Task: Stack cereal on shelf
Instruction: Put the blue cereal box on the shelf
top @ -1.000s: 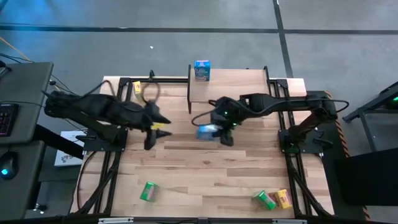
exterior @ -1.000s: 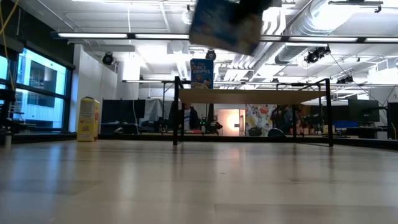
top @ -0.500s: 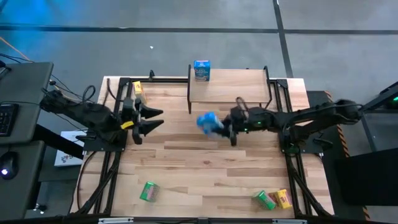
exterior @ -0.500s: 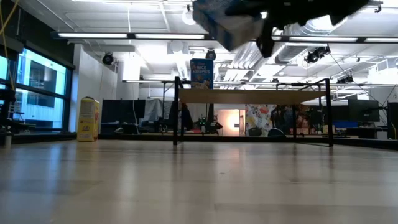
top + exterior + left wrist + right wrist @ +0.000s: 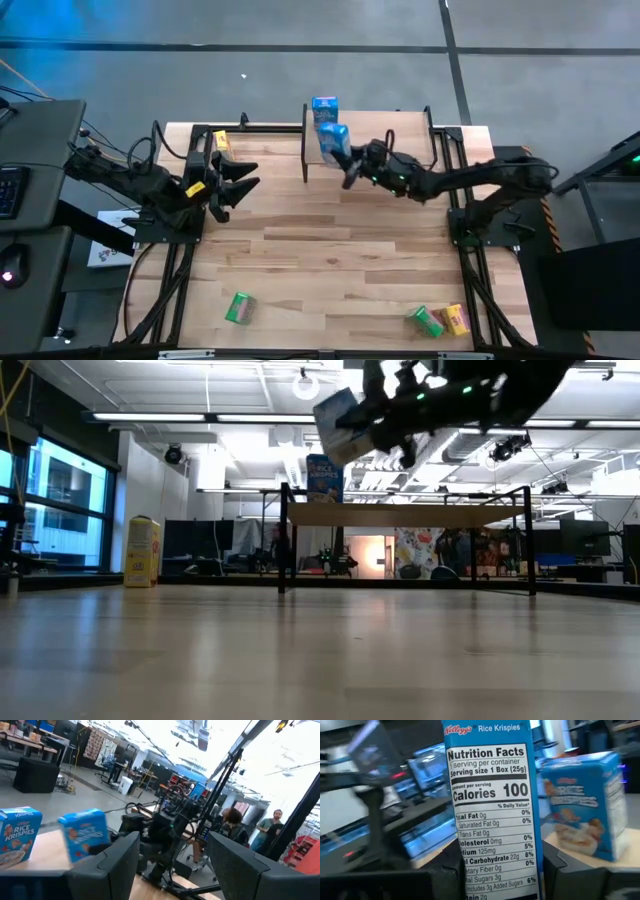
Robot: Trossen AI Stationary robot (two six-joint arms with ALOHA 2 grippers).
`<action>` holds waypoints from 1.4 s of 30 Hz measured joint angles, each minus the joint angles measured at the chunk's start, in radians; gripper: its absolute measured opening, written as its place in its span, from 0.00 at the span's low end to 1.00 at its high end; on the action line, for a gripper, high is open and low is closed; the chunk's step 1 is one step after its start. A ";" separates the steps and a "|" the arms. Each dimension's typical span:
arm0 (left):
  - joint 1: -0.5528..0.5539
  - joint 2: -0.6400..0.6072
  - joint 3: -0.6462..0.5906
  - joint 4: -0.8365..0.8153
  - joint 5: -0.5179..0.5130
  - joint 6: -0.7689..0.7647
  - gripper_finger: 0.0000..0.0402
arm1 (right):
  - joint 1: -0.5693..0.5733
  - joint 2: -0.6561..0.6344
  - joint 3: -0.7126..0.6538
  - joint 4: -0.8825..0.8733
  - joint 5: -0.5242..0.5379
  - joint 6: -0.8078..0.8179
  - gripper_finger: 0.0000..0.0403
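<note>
- High view: I am holding a blue cereal box (image 5: 333,140) in the right gripper (image 5: 352,163), its fingers pinching the box over the near left part of the shelf (image 5: 380,140). A second ago this box was hanging over the middle of the desk (image 5: 330,260); it has since travelled to the shelf, just beside the other blue box (image 5: 324,112) standing at the shelf's far left corner. The left gripper (image 5: 240,178) has pulled back to the desk's left side, fingers spread and carrying nothing.
- Low view: the carried box (image 5: 340,425) is riding tilted above the shelf board (image 5: 405,515), not yet touching it.
- Left wrist view: I am seeing both blue boxes side by side, the carried one (image 5: 85,834) nearer.
- Right wrist view: the held box (image 5: 492,810) is filling the frame between my fingers, the standing box (image 5: 585,805) behind it.
- I judge the placing step nearly ready: level, lower, release. A yellow box (image 5: 221,141), two green boxes (image 5: 239,307) and another yellow one (image 5: 455,319) are waiting on the desk.
</note>
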 joint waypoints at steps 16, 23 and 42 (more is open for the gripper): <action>0.000 0.002 0.000 0.014 -0.002 -0.008 0.56 | -0.028 0.242 0.160 -0.009 0.220 -0.111 0.31; 0.000 0.002 0.000 0.004 -0.001 -0.008 0.56 | -0.030 0.243 0.166 -0.061 0.216 -0.151 0.31; 0.000 0.007 0.000 -0.040 -0.001 -0.009 0.56 | -0.028 0.240 0.169 -0.127 0.180 -0.152 0.33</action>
